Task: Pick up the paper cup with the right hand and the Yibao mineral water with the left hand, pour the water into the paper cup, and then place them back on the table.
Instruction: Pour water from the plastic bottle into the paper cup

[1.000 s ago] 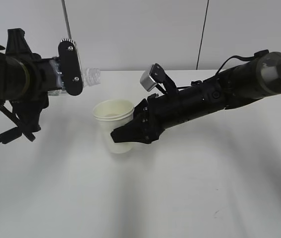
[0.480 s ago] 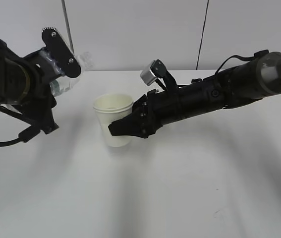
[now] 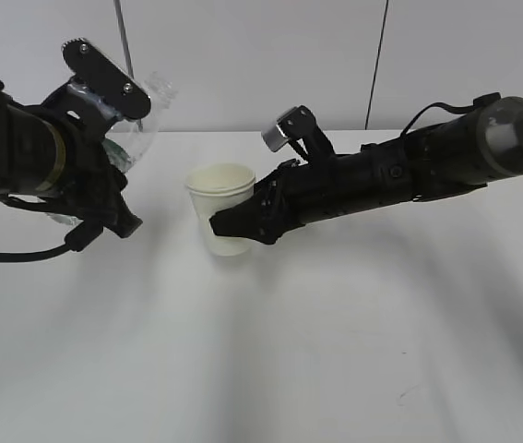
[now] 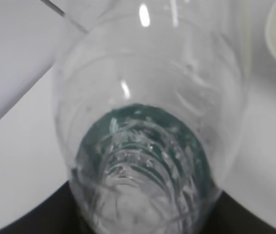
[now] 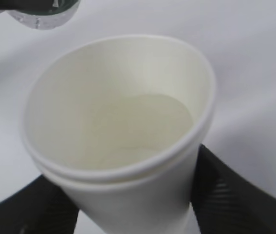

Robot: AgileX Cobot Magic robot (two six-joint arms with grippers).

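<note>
The paper cup (image 3: 223, 220) is cream-white and upright, left of the middle of the table (image 3: 335, 351). My right gripper (image 3: 235, 227) is shut on its side, with a black finger (image 5: 235, 200) pressed on each flank. The right wrist view looks into the cup (image 5: 123, 126), which holds a shallow pool of water. My left gripper (image 3: 113, 115) is shut on the Yibao mineral water (image 3: 136, 129), which hangs to the cup's left with its open neck tilted up and to the right. The bottle's clear ribbed body and greenish water (image 4: 147, 146) fill the left wrist view.
A small dark scuff (image 3: 407, 397) marks the white tabletop near the front right. A pale wall with vertical seams (image 3: 376, 65) stands behind the table. Loose black cables (image 3: 21, 254) hang under the left arm.
The left arm has turned the bottle from nearly level to neck-up. The right gripper has carried the cup slightly right and back.
</note>
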